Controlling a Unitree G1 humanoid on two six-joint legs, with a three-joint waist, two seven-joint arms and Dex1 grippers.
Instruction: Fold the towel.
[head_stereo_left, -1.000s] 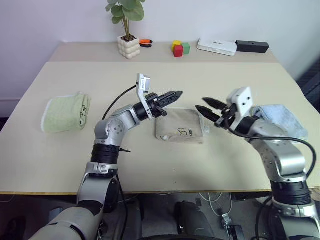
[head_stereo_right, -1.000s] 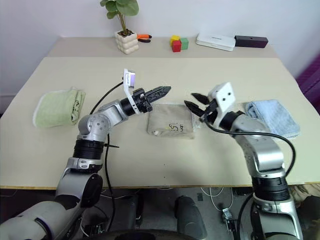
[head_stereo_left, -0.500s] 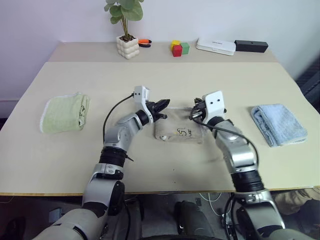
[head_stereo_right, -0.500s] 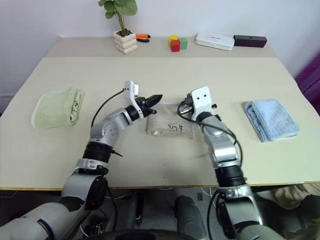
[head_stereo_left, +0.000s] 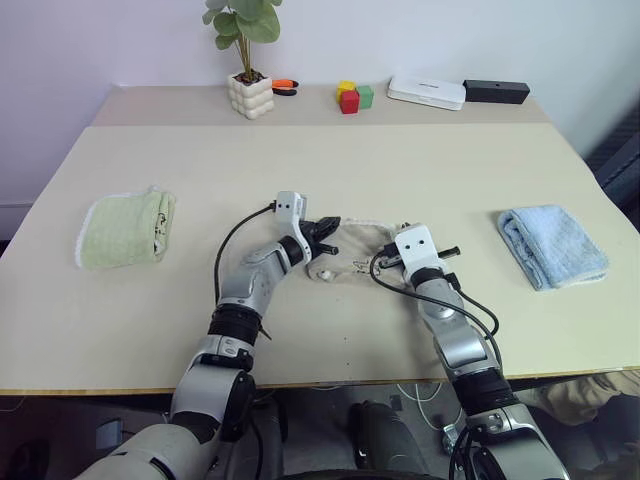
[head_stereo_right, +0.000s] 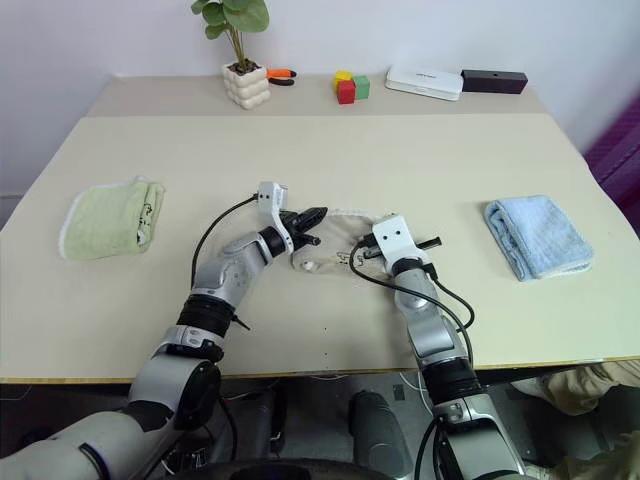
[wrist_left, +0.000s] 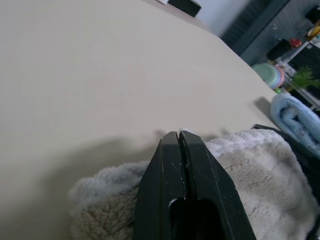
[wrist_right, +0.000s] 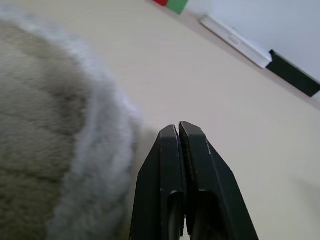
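The towel (head_stereo_left: 357, 243) is a beige terry cloth with a white edge, lying rumpled at the middle of the table (head_stereo_left: 330, 160). My left gripper (head_stereo_left: 330, 226) lies low over the towel's left far corner, shut. In the left wrist view its fingers (wrist_left: 182, 165) press together above the cloth (wrist_left: 260, 165), and no cloth shows between them. My right gripper (head_stereo_left: 453, 250) rests at the towel's right edge, shut and pointing away from it. The right wrist view shows the fingers (wrist_right: 182, 165) closed beside the fluffy white border (wrist_right: 100, 150), apart from it.
A pale green folded towel (head_stereo_left: 125, 228) lies at the left and a light blue one (head_stereo_left: 553, 245) at the right. On the back strip stand a potted plant (head_stereo_left: 250, 95), coloured blocks (head_stereo_left: 350, 97), a white box (head_stereo_left: 427, 92) and a black box (head_stereo_left: 497, 92).
Both arms came down to the table at the towel. The right gripper closed from slightly open. The right gripper swung from pointing left to pointing away from the towel. The towel looks more rumpled.
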